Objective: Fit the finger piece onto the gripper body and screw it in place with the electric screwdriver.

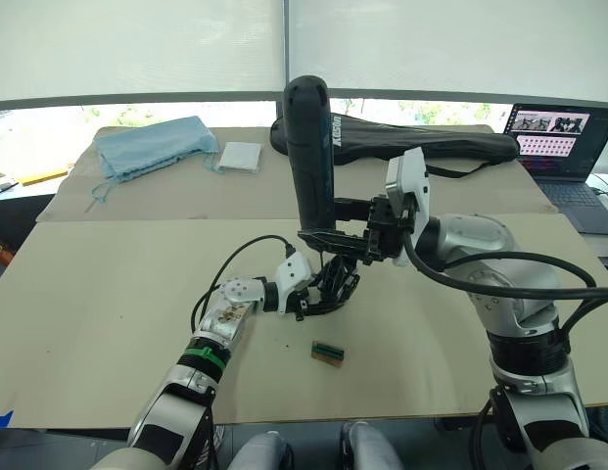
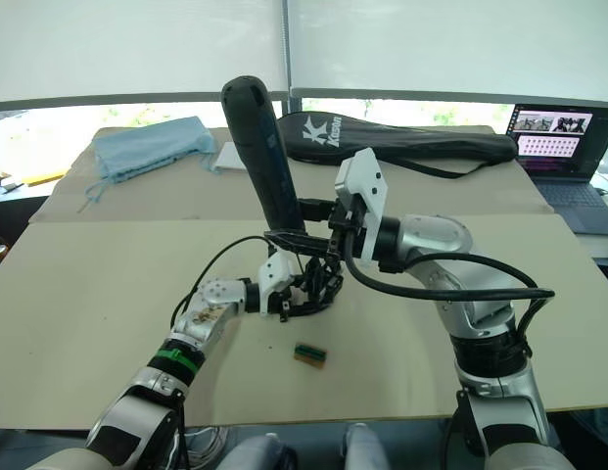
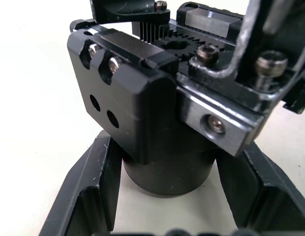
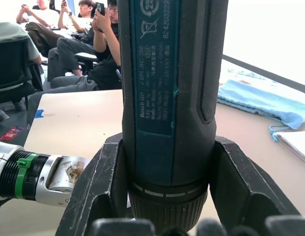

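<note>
Table [image 1: 108, 294]: beige top, seam running across it | far edge of table: white roller blinds [image 1: 137, 44] over a window, daylight strip below them | on table near window: blue cloth [image 1: 152, 145], white pad [image 1: 240, 157], black bag [image 1: 421, 142] | table's far right corner: open laptop [image 1: 563, 147] | beyond table: seated people [image 4: 83, 39]

Matt black plastic on screwdriver [image 4: 172, 98]; black anodised-looking metal with bright steel screws on gripper body [image 3: 157, 113]; matt beige surface [image 1: 108, 323]; crumpled blue cloth [image 1: 152, 145].
</note>
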`<action>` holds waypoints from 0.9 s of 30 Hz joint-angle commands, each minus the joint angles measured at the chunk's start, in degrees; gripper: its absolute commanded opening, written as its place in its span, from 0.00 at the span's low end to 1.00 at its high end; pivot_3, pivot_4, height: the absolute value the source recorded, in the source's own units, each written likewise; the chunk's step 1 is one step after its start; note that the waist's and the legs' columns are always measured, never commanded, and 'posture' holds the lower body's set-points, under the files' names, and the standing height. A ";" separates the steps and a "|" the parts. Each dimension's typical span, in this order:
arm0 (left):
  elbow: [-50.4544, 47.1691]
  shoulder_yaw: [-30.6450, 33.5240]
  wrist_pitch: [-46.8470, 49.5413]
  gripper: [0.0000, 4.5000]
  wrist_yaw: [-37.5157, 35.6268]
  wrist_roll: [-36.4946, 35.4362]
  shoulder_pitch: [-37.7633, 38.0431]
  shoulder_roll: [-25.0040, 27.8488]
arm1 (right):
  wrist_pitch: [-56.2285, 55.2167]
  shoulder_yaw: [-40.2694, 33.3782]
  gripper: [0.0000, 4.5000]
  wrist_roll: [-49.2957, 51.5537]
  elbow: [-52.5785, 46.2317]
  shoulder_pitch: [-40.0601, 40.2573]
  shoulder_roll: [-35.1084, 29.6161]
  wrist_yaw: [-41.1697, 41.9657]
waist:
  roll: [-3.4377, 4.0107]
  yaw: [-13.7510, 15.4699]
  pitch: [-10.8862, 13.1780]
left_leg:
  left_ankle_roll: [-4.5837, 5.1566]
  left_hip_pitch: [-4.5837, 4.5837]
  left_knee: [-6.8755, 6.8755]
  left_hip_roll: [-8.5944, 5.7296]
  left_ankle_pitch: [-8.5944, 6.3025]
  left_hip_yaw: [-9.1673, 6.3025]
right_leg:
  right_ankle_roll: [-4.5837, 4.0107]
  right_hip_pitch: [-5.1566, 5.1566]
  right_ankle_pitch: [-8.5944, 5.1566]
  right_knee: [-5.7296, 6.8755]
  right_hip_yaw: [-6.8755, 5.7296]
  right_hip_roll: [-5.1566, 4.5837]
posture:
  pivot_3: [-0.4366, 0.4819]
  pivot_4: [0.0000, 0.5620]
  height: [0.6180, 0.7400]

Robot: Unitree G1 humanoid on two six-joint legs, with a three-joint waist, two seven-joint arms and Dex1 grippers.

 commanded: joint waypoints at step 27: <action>-3.62 0.67 -0.84 0.51 -0.05 -1.88 -1.01 -0.89 | -4.32 1.38 0.42 -1.75 -0.73 1.77 1.60 0.11 | 0.00 0.00 0.00 | 0.00 0.00 0.00 -0.01 0.00 -0.01 | 0.00 0.00 0.00 0.00 -0.01 0.02 | 0.48 0.27 0.97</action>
